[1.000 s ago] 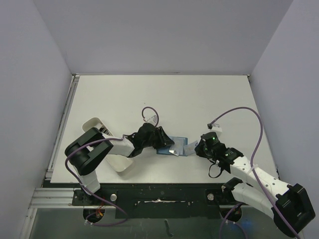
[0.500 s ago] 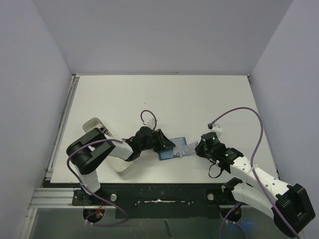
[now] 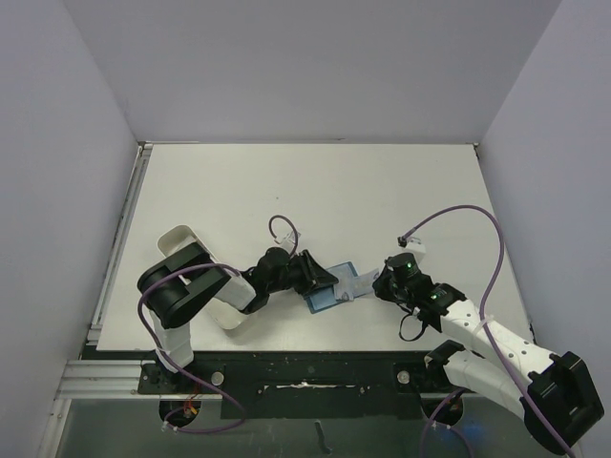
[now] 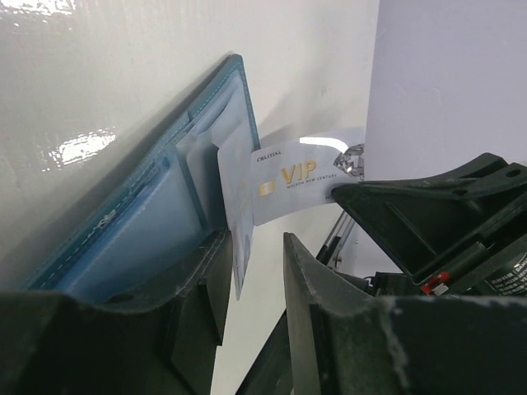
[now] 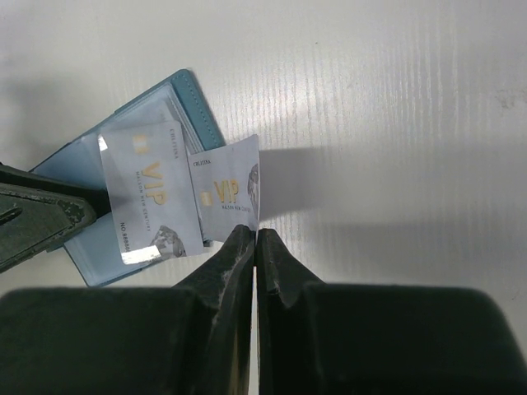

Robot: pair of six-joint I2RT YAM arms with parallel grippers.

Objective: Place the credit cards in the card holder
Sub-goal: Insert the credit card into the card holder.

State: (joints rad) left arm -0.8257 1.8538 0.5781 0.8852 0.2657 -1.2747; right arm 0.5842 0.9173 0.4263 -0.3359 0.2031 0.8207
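The teal card holder lies open on the table near the front middle. In the right wrist view the card holder carries one pale VIP credit card lying partly over its inner pockets. Overlapping that card's right edge is a second credit card, pinched at its near edge by my shut right gripper. My left gripper stands open; one finger rests against the card holder and the first card's corner hangs in the gap. The held card reaches in from the right.
A long white tray sits under my left arm at the table's left front. A purple cable loops over the right arm. The table's front edge runs some way in front of both grippers.
The left gripper has turned a little, and the card holder has swung with it. The right gripper has stayed put, shut on its card.
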